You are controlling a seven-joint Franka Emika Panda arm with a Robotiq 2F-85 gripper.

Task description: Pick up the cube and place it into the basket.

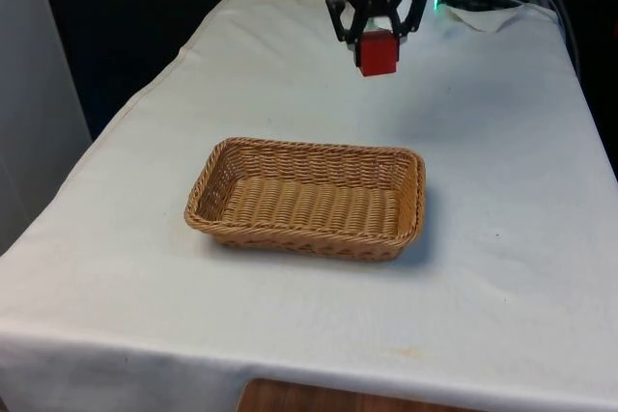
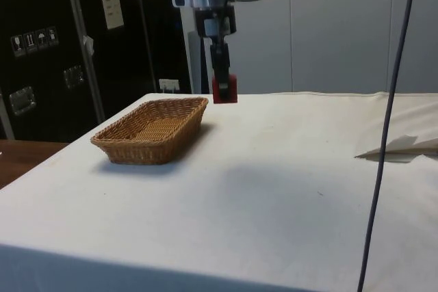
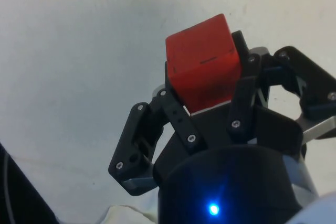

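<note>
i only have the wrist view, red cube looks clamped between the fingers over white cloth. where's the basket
Observer: The wicker basket sits on the tablecloth nearer the front camera than the gripper, and it has nothing in it.
Operator: is the cube off the table or resting on it
Observer: Off it. In the side view the red cube hangs in the air, above the level of the basket's rim.
Operator: am i over the basket yet
Observer: Not yet. In the side view the cube sits just past the basket's far corner, over bare cloth.
</note>
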